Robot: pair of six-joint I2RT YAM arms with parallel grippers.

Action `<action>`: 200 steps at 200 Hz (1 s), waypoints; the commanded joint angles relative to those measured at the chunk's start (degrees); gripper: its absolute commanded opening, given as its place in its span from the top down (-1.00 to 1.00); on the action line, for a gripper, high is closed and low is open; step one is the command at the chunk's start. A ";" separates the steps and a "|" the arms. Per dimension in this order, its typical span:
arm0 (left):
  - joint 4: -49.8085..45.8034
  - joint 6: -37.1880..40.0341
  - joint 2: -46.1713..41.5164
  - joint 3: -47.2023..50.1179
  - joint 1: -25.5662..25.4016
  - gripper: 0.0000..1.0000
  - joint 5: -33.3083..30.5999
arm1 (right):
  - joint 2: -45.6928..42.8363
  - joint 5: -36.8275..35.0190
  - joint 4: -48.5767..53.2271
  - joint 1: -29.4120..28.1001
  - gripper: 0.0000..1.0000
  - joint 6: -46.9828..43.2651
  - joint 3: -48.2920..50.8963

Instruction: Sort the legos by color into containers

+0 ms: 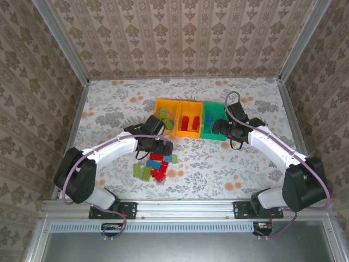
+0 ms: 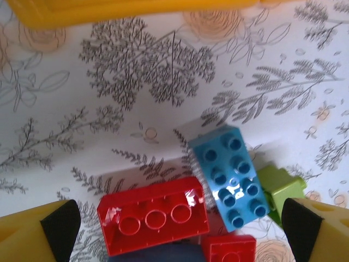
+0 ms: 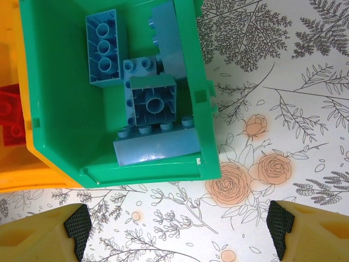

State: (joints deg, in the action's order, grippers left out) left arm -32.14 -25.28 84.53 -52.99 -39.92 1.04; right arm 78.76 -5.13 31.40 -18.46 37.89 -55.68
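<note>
1. Loose legos [image 1: 155, 165] lie heaped on the flowered table [image 1: 109, 103], nearer the arm bases than the bins. Red, blue and lime are mixed, so this heap is the work left.
2. Left gripper [image 2: 182, 229] hangs over the heap's far edge with its jaws wide and nothing between them.
3. Under it a blue brick [image 2: 232, 177] lies studs up, with its long axis running from upper left to lower right in the left wrist view. A red brick [image 2: 155, 215] beside it lies hollow side up, long axis nearly across the view. A lime brick [image 2: 281, 188] touches the blue one's far side.
4. Farther off, the containers [image 1: 188, 102] stand in a row. The left orange bin [image 1: 161, 105] holds lime pieces, the middle orange bin [image 1: 190, 105] holds red and the teal bin [image 3: 54, 136] holds blue. By my reckoning the sort is about halfway done.
5. Right gripper [image 3: 179, 229] hovers at the teal bin's near corner, jaws wide and empty.
6. Inside the teal bin, one long blue piece [image 3: 103, 49] lies underside up, pointing away from the gripper. Another [image 3: 158, 148] rests on its side, crosswise.
</note>
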 commanded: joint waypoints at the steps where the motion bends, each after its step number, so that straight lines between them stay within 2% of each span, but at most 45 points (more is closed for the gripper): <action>1: -0.80 -2.12 -0.96 1.87 -0.42 -0.95 -1.68 | 0.03 0.50 -0.28 0.27 -0.74 0.70 0.57; 91: 0.56 -3.40 -0.48 5.00 -0.68 -0.74 -0.99 | 0.34 0.69 -0.33 0.26 -0.74 1.22 1.19; 200: 0.78 -3.37 2.71 4.94 -0.64 -0.66 -1.11 | 0.34 0.24 -0.33 0.29 -0.74 1.27 1.30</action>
State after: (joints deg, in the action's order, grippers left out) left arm -30.41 -27.88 86.06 -48.36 -40.12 0.60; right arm 78.76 -5.13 31.29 -18.46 38.15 -55.05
